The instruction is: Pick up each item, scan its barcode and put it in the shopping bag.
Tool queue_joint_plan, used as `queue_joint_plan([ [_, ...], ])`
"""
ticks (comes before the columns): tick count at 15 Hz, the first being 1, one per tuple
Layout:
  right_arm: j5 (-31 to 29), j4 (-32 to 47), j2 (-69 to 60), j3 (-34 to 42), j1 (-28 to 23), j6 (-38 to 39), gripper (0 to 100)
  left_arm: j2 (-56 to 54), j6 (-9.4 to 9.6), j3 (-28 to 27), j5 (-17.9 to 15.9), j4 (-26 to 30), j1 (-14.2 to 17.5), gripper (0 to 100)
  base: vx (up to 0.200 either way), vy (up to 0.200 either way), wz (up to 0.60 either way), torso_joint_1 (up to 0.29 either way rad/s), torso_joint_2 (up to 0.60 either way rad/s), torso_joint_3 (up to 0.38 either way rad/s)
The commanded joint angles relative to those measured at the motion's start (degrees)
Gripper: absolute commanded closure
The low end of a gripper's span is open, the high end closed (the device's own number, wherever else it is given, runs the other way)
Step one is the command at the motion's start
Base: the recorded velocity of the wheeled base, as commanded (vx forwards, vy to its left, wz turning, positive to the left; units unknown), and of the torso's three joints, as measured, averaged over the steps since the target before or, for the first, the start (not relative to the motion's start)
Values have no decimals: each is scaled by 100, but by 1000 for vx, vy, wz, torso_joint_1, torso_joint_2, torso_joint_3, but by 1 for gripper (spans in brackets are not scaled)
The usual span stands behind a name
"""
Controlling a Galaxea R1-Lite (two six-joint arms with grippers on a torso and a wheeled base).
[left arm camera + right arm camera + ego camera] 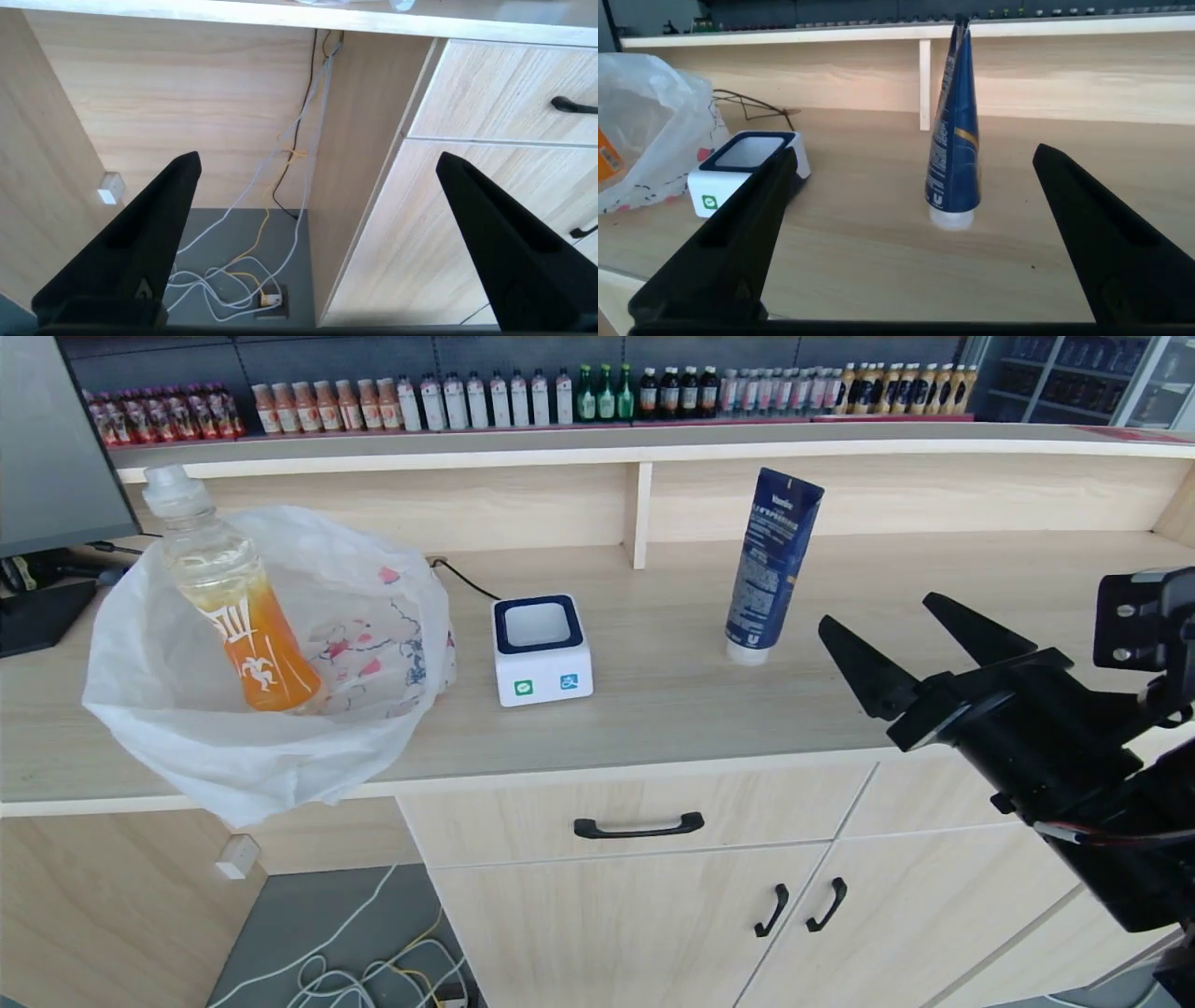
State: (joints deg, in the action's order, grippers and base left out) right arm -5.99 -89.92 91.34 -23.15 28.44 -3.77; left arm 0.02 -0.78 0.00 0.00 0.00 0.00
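Observation:
A dark blue tube [773, 565] stands upright on its white cap on the wooden counter [653, 700], to the right of the white barcode scanner [541, 650]. The translucent white shopping bag [159, 709] sits at the counter's left end, with an orange drink bottle [233, 602] leaning inside it. My right gripper [920, 649] is open over the counter's front right edge, fingers pointing toward the tube [954, 131] with a gap between them and it. The scanner [743, 173] and bag [645, 112] lie off to one side. My left gripper [313, 247] is open in front of the counter, at about the height of its top, facing the cabinet side.
A shelf of drink bottles [560, 397] runs along the back wall. A monitor [56, 439] stands at the far left. Drawers and doors with black handles [639, 826] sit under the counter. Loose cables [243, 271] lie on the floor in the open bay.

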Motion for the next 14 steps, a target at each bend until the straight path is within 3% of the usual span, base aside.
queue_joint_plan([
  [1,1,-8,24,-5,-5,-1,0,-2,-1,0,0,0,0,0,0,-200,0,-17,2,2],
  [7,89,308,208,-348,-23,8,0,-2,52,0,0,0,0,0,0,-33,0,-2,0,0],
  [8,203,1257,173,-902,-32,16,0,-2,52,0,0,0,0,0,0,0,0,0,0,0],
  [11,203,2488,305,-1737,-58,271,0,-2,52,0,0,0,0,0,0,0,0,0,0,0],
  [14,493,2760,744,-2396,-243,438,0,-2,52,0,0,0,0,0,0,0,0,0,0,0],
])
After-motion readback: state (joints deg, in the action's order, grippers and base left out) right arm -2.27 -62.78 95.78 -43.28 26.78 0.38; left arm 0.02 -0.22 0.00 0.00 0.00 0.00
